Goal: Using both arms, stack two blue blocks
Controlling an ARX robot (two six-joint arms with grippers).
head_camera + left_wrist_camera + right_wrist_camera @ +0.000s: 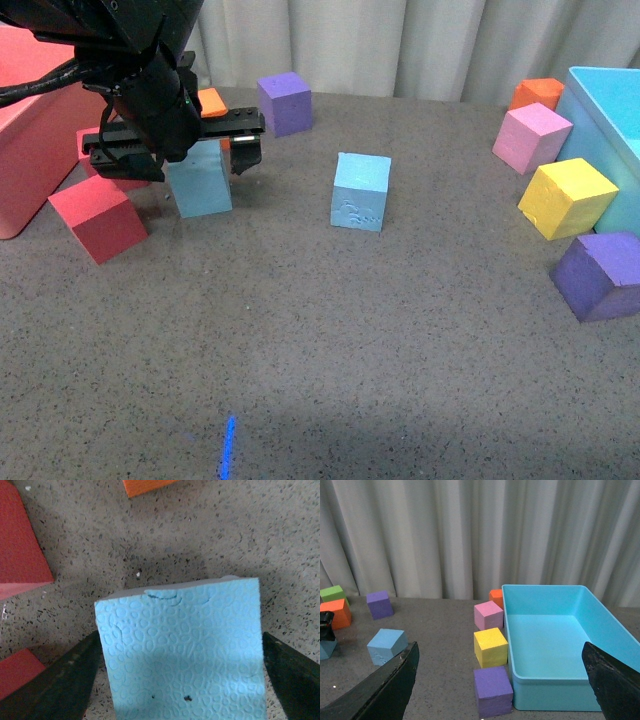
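One blue block [200, 180] stands on the table at the left, under my left arm. My left gripper [172, 155] is open and straddles it, one finger on each side. In the left wrist view this block [182, 650] fills the space between the fingers [55, 680], with narrow gaps at both sides. The second blue block [360, 191], with a scuffed front face, stands alone at mid-table; it also shows in the right wrist view [387, 645]. My right gripper [500, 690] is open and empty, raised above the table, out of the front view.
Red cubes [98, 217] and a red bin [25, 120] lie at the left. An orange cube [212, 102] and a purple cube [285, 102] stand behind. At the right are the light-blue bin [610, 120] and pink [531, 138], yellow [567, 198], purple [600, 275] and orange [538, 93] cubes.
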